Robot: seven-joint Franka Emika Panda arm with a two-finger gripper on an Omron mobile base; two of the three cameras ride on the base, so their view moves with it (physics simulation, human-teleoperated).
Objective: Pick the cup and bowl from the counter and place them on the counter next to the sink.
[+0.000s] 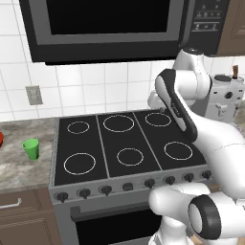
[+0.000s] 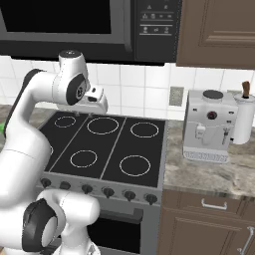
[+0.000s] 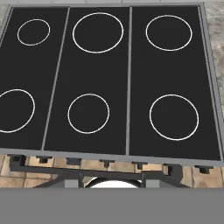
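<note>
Cup [image 1: 31, 148], bright green, is seen upright on the marble counter [image 1: 19, 165] left of the black stovetop [image 1: 124, 146]; a sliver of the red bowl [image 1: 1, 139] is caught at the far left edge, just beside it. The gripper [image 2: 84, 113] is held high in front of the stovetop's near edge, well apart from both. Whether its jaws are apart or together cannot be told. A white coffee machine [image 2: 209, 124] is seen on the right counter.
</note>
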